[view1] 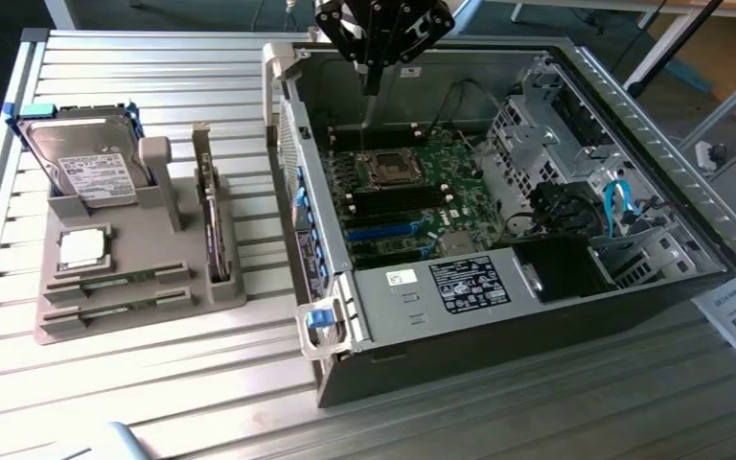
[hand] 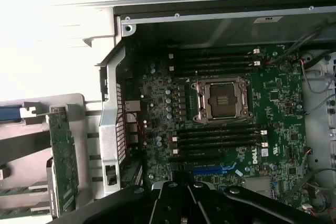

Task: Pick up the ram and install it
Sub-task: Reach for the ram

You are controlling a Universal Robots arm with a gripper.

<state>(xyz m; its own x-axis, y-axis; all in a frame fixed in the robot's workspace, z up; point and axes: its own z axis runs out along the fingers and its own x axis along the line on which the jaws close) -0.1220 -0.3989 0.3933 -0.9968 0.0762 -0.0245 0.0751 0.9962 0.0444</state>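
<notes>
An expansion card stands on its long edge in the grey holder (view1: pixel 150 251), at the holder's 3 o'clock side. It is a thin, flat board, seen nearly edge-on in the exterior view. The card's long axis runs from 12 to 6 o'clock, parallel to the near wall of the case (view1: pixel 496 335). In the wrist view the card (hand: pixel 63 161) shows a flat green face dotted with small parts.

The holder is matte moulded plastic, stepped and slotted, and sits at 9 o'clock from the case on a ribbed aluminium desk (view1: pixel 150 402). A silver hard drive (view1: pixel 87 163) with a white label leans at the holder's 12 o'clock end. A square silver processor (view1: pixel 83 249) lies flat below it. Two narrow green strips (view1: pixel 112 285) sit in slots at the 6 o'clock end; they are the rams.

The black, angular gripper (view1: pixel 371 88) hangs at 12 o'clock in the exterior view, over the case's far rim. Its fingers are pressed together with nothing between them, well apart from the rams.

The case is an open box of dark sheet metal. Inside it lies a green motherboard (view1: pixel 432 163) with a square metal-framed socket (view1: pixel 387 171) and long black slots (view1: pixel 401 203) on either side of the socket.
</notes>
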